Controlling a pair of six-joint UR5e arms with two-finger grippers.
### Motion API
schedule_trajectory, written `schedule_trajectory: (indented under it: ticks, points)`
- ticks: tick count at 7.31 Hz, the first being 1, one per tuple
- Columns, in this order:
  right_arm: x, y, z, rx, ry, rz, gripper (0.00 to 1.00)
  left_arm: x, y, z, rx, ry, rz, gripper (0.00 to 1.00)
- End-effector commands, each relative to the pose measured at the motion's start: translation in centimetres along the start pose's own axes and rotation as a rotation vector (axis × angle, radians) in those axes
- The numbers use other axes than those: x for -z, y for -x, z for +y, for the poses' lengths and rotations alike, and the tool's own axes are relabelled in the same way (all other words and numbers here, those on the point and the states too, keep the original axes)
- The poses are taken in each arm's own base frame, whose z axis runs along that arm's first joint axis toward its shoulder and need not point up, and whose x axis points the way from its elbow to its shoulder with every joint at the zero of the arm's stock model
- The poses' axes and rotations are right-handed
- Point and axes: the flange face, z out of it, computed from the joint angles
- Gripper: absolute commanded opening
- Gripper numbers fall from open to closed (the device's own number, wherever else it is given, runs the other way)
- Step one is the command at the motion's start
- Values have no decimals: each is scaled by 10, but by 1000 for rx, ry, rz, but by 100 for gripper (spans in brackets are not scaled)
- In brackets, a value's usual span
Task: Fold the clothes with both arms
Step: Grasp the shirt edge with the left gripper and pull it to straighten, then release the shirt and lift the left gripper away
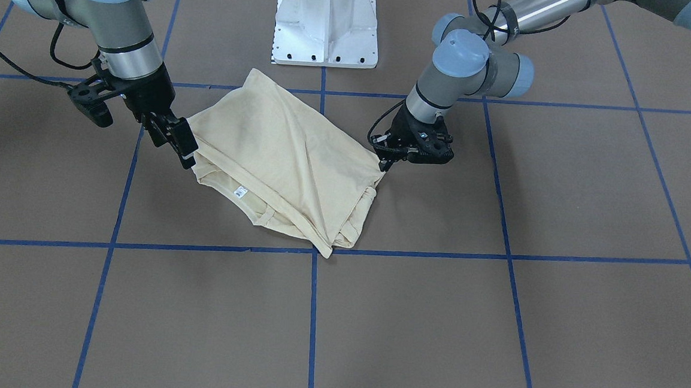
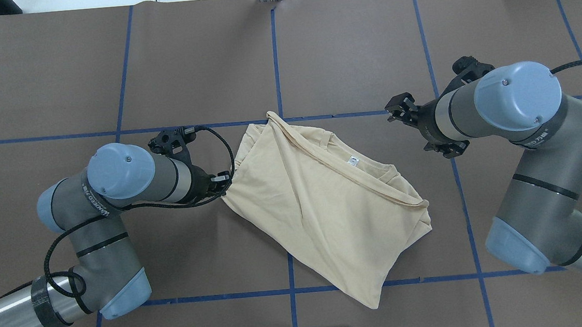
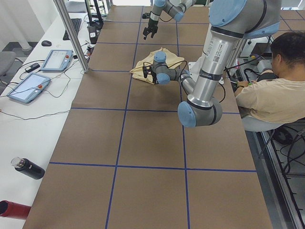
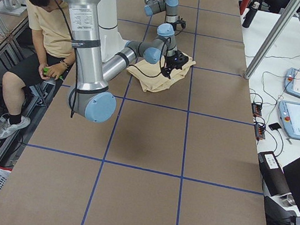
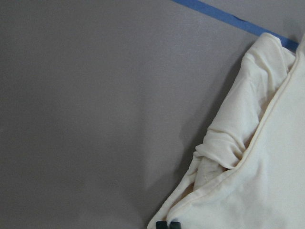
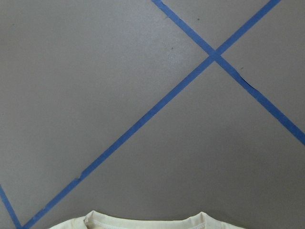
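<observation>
The cream-yellow T-shirt [image 1: 287, 160] lies folded in a slanted rectangle at the table's middle [image 2: 320, 203]. Its white neck label [image 2: 353, 161] faces up and the print is hidden. My left gripper [image 2: 225, 181] is low at the shirt's left edge and shut on the hem, with its closed fingertips at the cloth in the left wrist view [image 5: 167, 224]. It shows on the right of the front view [image 1: 383, 160]. My right gripper [image 1: 175, 141] hangs above the table by the shirt's right side [image 2: 403, 110], open and empty. The right wrist view shows only the collar edge [image 6: 143, 222].
Brown table sheet with a blue tape grid [image 2: 275, 66]. The white pedestal base [image 1: 326, 31] stands at the robot's side. A seated person [image 3: 271, 95] is beside the table. Control tablets [image 3: 28, 86] and bottles [image 3: 28, 168] lie on the side bench.
</observation>
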Motion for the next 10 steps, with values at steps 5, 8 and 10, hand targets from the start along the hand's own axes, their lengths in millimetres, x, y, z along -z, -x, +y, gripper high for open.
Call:
schedule_trajectory:
  ticks: [5, 8, 10]
  points:
    - [1, 0, 0, 3, 2, -1, 100, 9, -23, -199, -154, -241, 38, 0]
    - [3, 13, 32, 22, 41, -23, 100, 11, -45, -234, -155, -281, 66, 59]
    - [-7, 13, 91, 2, 83, -23, 100, 17, -43, -232, -156, -272, 74, 60]
